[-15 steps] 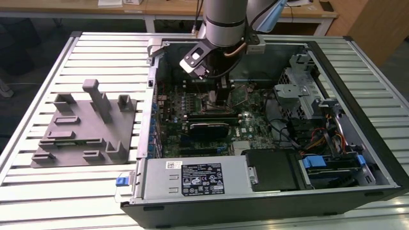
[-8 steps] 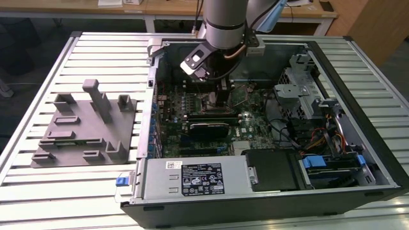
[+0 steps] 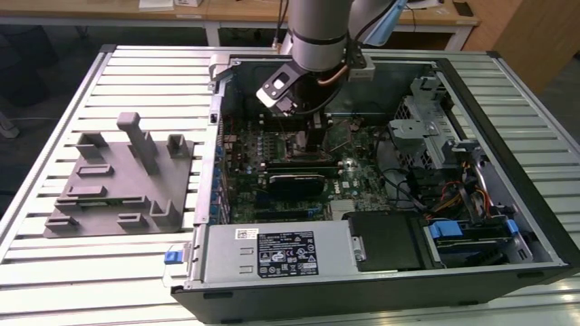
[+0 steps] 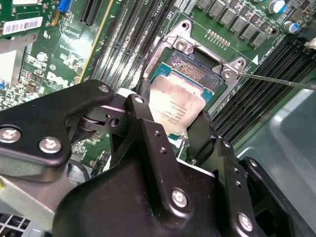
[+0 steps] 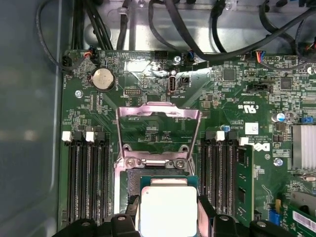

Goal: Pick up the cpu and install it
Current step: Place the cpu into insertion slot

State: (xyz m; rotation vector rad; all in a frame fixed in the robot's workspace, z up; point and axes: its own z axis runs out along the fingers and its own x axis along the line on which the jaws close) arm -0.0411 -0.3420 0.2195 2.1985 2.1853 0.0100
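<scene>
The cpu (image 4: pixel 176 104), a thin square chip with a pale silver top, sits between the black fingers (image 4: pixel 143 114) of my gripper (image 4: pixel 173 118), which is shut on it. It hangs right over the dark socket (image 4: pixel 196 69) on the green motherboard; whether it touches the socket I cannot tell. In the first wrist view the cpu (image 5: pixel 168 210) lies just below the socket's raised metal frame (image 5: pixel 158 112), with my gripper (image 5: pixel 168 219) around it. The exterior view has the gripper (image 3: pixel 311 132) reaching down into the open computer case.
A thin metal lever (image 4: pixel 276 79) sticks out beside the socket. Memory slots (image 5: pixel 89 177) flank it, and cables (image 5: pixel 197 44) run along the board's edge. A black block (image 3: pixel 295 180), drive cage (image 3: pixel 435 136) and power supply (image 3: pixel 272 251) fill the case. A grey fixture (image 3: pixel 118 183) stands on the exterior view's left.
</scene>
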